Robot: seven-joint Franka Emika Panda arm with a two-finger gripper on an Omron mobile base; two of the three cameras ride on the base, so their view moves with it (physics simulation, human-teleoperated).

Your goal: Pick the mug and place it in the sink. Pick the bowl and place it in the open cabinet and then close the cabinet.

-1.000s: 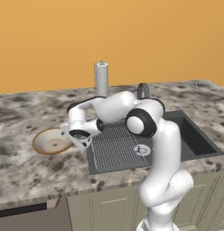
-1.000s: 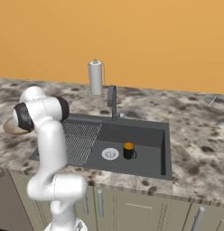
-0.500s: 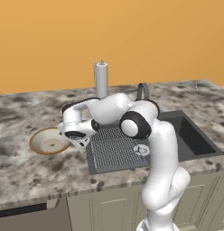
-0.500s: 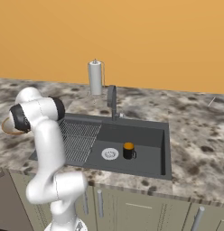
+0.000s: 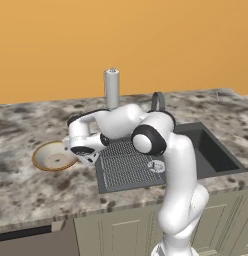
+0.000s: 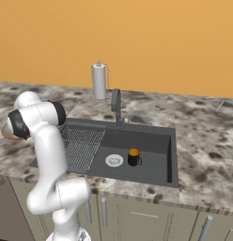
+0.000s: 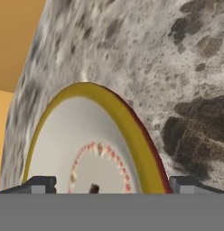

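The cream bowl (image 5: 52,156) with its orange-brown rim lies on the marble counter left of the sink (image 5: 216,159). My gripper (image 5: 81,156) hovers at the bowl's right edge, open and holding nothing. In the hand view the bowl (image 7: 86,149) looms close, and the gripper (image 7: 112,186) stands wide over its near rim. The black mug (image 6: 133,157) stands upright in the sink (image 6: 151,141) beside the silver drain (image 6: 114,160). My arm hides most of the bowl (image 6: 6,132) in the right base view. Base cabinets are in view.
A paper towel roll (image 5: 112,88) stands at the back of the counter, behind the ribbed drainboard (image 5: 127,167). The dark gooseneck tap (image 6: 116,106) rises behind the basin. An orange wall backs the counter, and base cabinet doors (image 6: 137,216) sit below its front edge.
The hand has swung a little left and down, closer to the bowl's right rim. Its jaws stay open, and the mug has not moved, but the bowl has slid a little left.
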